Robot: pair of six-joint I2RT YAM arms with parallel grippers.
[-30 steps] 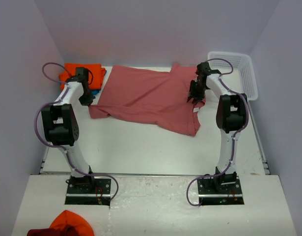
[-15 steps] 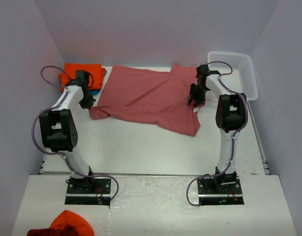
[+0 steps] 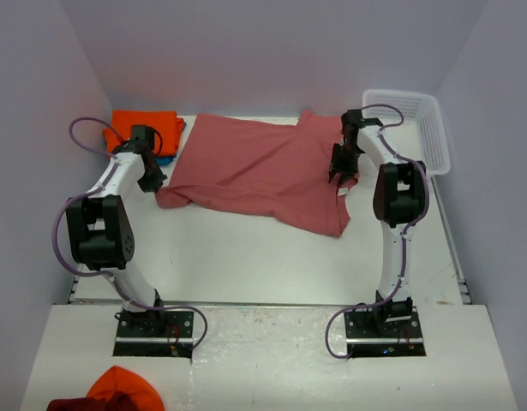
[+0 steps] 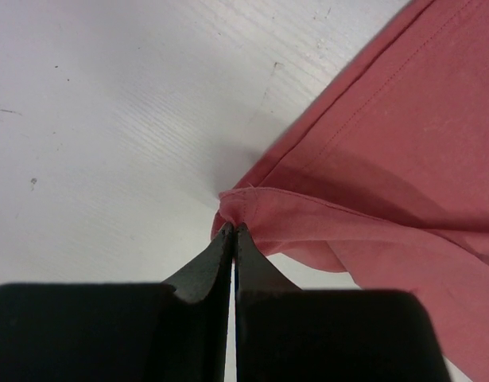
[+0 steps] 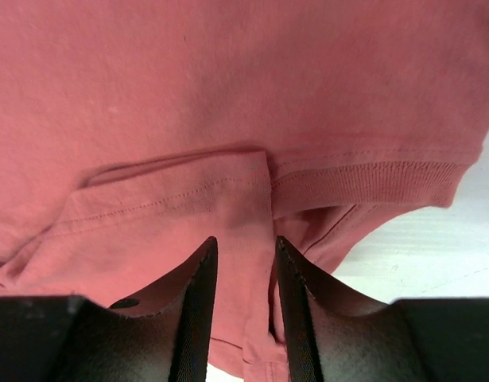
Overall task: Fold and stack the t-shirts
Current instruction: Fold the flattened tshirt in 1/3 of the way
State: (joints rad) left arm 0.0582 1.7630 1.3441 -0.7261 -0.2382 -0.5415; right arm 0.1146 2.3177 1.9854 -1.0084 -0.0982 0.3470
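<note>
The salmon-red t-shirt (image 3: 263, 171) lies spread and rumpled across the back of the table. My left gripper (image 3: 152, 180) is at its left corner; in the left wrist view the gripper (image 4: 232, 228) is shut, pinching a bunched corner of the hem of the shirt (image 4: 387, 159). My right gripper (image 3: 342, 171) is on the shirt's right side near the collar. In the right wrist view this gripper (image 5: 246, 243) is open, and a folded strip of the shirt (image 5: 228, 95) lies between the fingers. The orange t-shirt (image 3: 147, 124) lies folded at the back left, with a teal-blue edge (image 3: 166, 159) under it.
A white lattice basket (image 3: 426, 128) stands at the back right corner. Orange and dark red cloth (image 3: 117, 390) lies on the near ledge at the bottom left. Walls close in on both sides. White tabletop (image 3: 246, 257) lies in front of the shirt.
The left arm's elbow has swung a little left and the right arm's slightly inward. Both grippers stay at the same spots on the shirt, which has barely shifted.
</note>
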